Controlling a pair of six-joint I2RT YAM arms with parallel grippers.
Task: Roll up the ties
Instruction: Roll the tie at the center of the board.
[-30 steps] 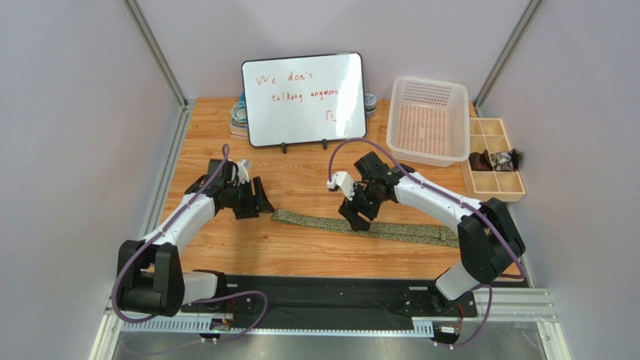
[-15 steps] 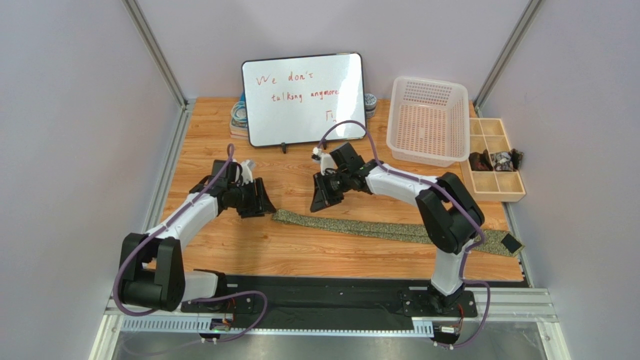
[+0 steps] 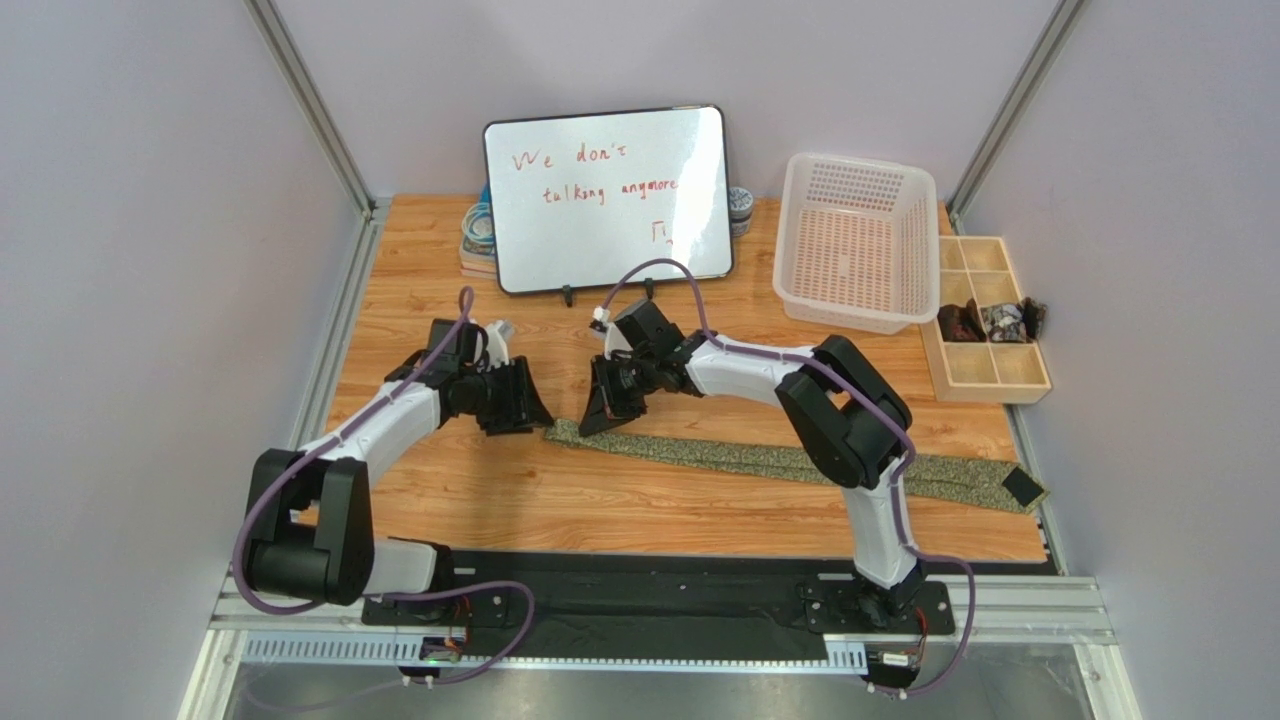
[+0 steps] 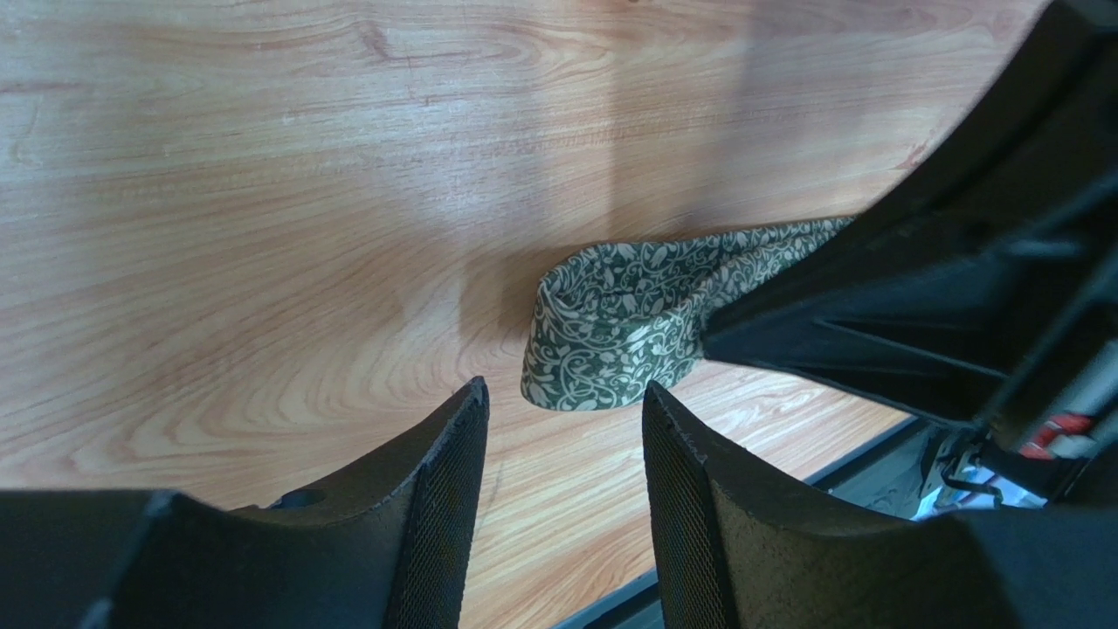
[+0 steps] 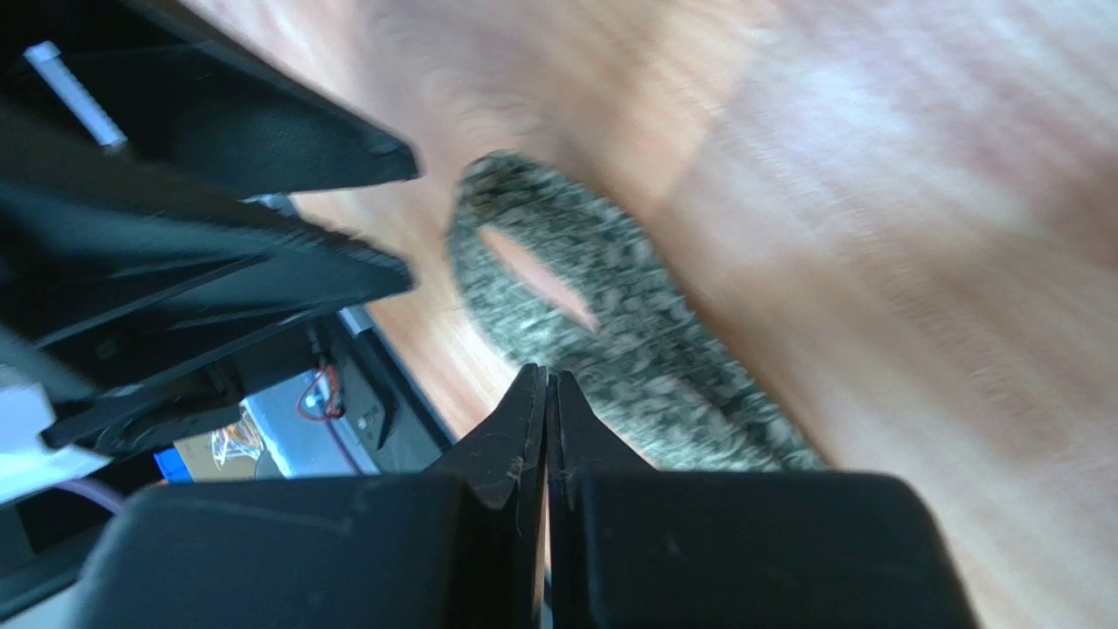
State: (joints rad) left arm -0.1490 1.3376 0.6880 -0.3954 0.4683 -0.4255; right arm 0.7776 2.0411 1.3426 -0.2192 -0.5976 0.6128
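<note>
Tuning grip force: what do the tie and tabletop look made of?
Tie: soft woven fabric, matte, green with a pale leaf print; its end folds limply. Tabletop: wood or wood-look laminate, smooth with slight sheen; grain lines show, real wood unconfirmed.

The top camera looks down on the whole table [image 3: 436, 255] from behind. Both wrist cameras sit close, facing each other, sharing the tie [image 4: 597, 328] end.

The only writing I can read from here is on the white rectangular whiteboard with a black frame [image 3: 607, 195], propped at the far side of the wooden tabletop [image 3: 451, 503]. In red handwriting it says "We don't talking anymore" over two lines. A small red mark sits below, which I can't decipher.
</note>
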